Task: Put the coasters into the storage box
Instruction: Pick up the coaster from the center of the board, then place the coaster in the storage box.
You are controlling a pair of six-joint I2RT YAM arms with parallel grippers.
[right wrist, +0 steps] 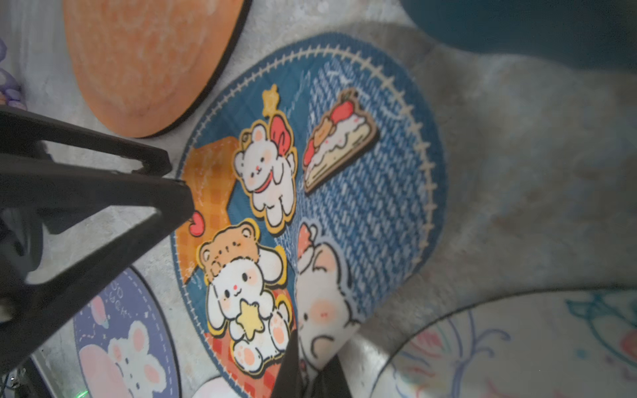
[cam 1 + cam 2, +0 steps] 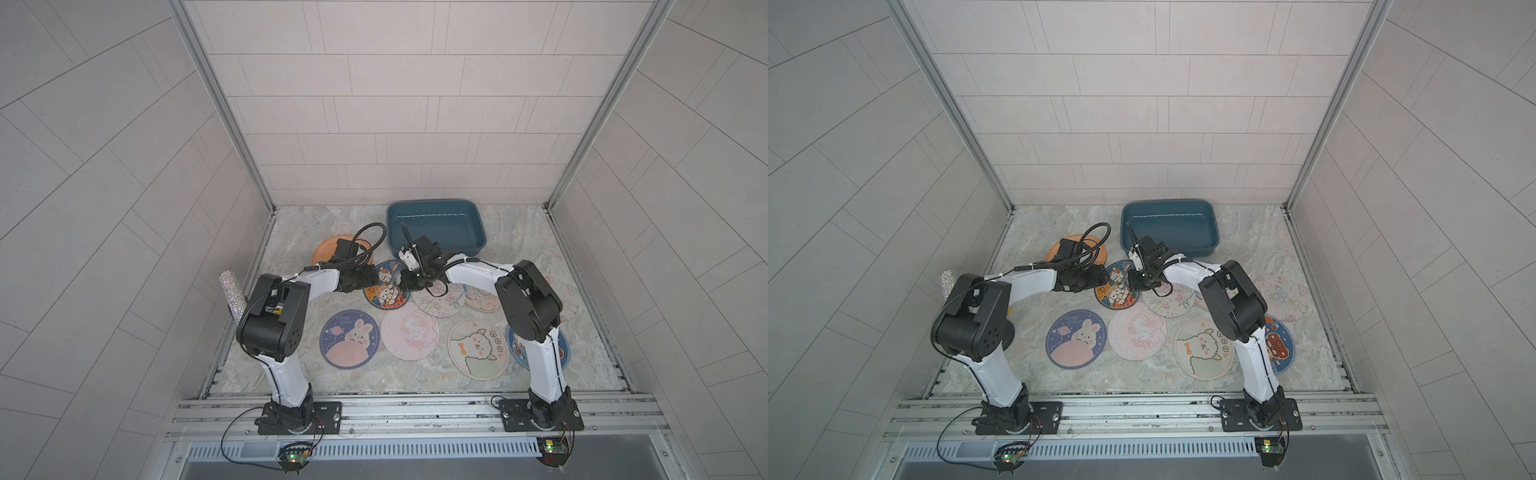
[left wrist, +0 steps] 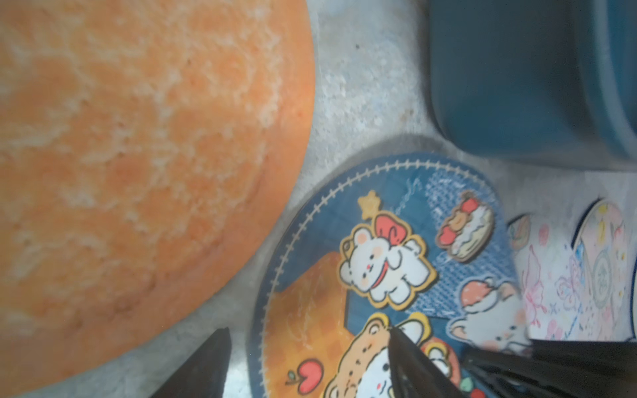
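In a top view, nearest the bottom edge, four round coasters lie flat in a row on the grey marbled tabletop (image 2: 291, 232). From left to right they are a navy coaster with a white bunny (image 2: 349, 339), just beside it a pink unicorn coaster (image 2: 410, 334), then a cream alpaca coaster (image 2: 478, 348), and a navy bear coaster (image 2: 1277, 345) half hidden behind the right arm. Above this row, at frame centre, lies a blue stitched-edge coaster printed with bears and bunnies (image 2: 386, 290). To its right are a pale floral coaster (image 2: 442, 303), a second pale coaster (image 2: 482, 300) and a pale butterfly coaster (image 2: 1283, 297). Both arms reach inward to the blue coaster. The left gripper (image 3: 308, 332) sits at the coaster's left rim with its fingers spread wide, one over bare tabletop and one over the print. The right gripper (image 1: 312, 358) sits at the opposite rim with its fingers pressed together on the coaster's edge; whether the coaster has left the table cannot be told. Further up and left, a plain textured orange coaster (image 2: 324, 251) lies partly under the left wrist. Farthest back, at upper centre-right, stands the shallow teal plastic storage box (image 2: 432, 203), near the orange and blue coasters. Every coaster in view lies on the tabletop outside the box.
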